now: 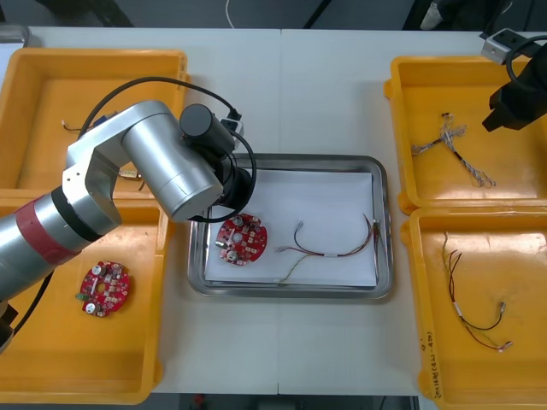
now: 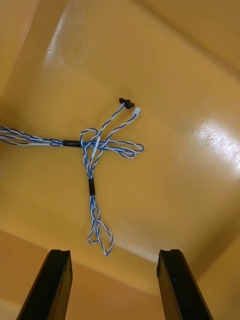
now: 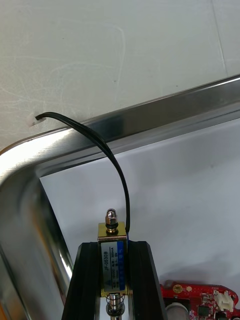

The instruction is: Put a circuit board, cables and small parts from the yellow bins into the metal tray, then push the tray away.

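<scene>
Your left hand [image 3: 115,246] is clenched on a small metal part [image 3: 113,265] with a black wire [image 3: 118,170]. It is just above the white inside of the metal tray [image 3: 150,116], near the tray's far left corner. A red circuit board [image 1: 241,239] already lies in the tray by its left edge, just beside that hand. A red and yellow cable [image 1: 332,251] lies toward the tray's right edge.

Your right hand [image 2: 114,255] hangs released over the yellow bin [image 1: 427,94] at the desk's far right corner, above a blue and white cable [image 2: 92,150].

I think you are past halfway. You need to drop the part, bring that cable, then push the tray.
</scene>
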You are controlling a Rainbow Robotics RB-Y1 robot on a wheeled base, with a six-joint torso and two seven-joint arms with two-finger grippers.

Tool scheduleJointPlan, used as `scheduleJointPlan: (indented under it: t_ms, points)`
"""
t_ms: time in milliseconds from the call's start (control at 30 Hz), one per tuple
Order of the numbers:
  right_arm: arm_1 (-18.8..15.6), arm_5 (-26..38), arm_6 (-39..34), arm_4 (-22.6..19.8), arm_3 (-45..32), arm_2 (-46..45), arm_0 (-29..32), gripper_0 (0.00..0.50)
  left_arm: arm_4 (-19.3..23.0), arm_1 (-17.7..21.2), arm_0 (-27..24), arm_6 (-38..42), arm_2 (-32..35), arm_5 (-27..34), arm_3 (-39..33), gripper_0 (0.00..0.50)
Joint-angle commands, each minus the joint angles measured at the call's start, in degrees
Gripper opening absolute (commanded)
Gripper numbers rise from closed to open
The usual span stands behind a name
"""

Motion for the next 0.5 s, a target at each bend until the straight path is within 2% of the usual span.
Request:
scheduleJointPlan:
  t_ms: [33,67,100,133,167,200,233,267,300,500]
  points:
    - [-0.9,-2.8,2.6,0.6,2.7,1.0,-2.8,0.5,-0.8,-1.2,-2.5,3.8,-0.7,-0.7,-0.5,0.007]
    - [-0.6,-3.3,2.8,0.7,3.4,1.0,-2.8,0.5,-0.9,-1.2,-2.5,3.8,-0.7,-0.7,-0.5,0.015]
    - [-0.4,-4.0,3.0,0.7,4.1,1.0,-2.8,0.5,-1.0,-1.1,-2.5,3.8,-0.7,-0.7,-0.5,0.046]
    - [-0.3,-4.6,3.1,0.8,4.9,1.0,-2.8,0.5,-1.0,-1.2,-2.5,3.9,-0.7,-0.7,-0.5,0.143]
    - [-0.2,-5.1,3.3,0.9,5.5,1.0,-2.8,0.5,-1.0,-1.1,-2.5,3.8,-0.7,-0.7,-0.6,0.214]
    - [-0.1,-5.6,3.4,1.0,6.2,1.0,-2.8,0.5,-1.1,-1.1,-2.5,3.9,-0.7,-0.7,-0.5,0.315]
    - [0.0,-5.7,3.4,1.1,6.4,1.0,-2.8,0.5,-1.2,-1.1,-2.5,3.9,-0.7,-0.7,-0.6,0.351]
    - [0.2,-6.2,3.6,1.1,7.3,1.0,-2.8,0.5,-1.3,-1.0,-2.6,4.0,-0.7,-0.7,-0.6,0.439]
    - [0.2,-6.3,3.6,1.1,7.7,1.0,-2.8,0.5,-1.4,-1.0,-2.5,4.0,-0.7,-0.7,-0.5,0.488]
    - [1.2,-8.8,4.0,1.2,9.2,0.7,-1.9,0.5,-1.4,-0.7,-2.6,4.8,-0.7,-0.7,-0.6,0.5]
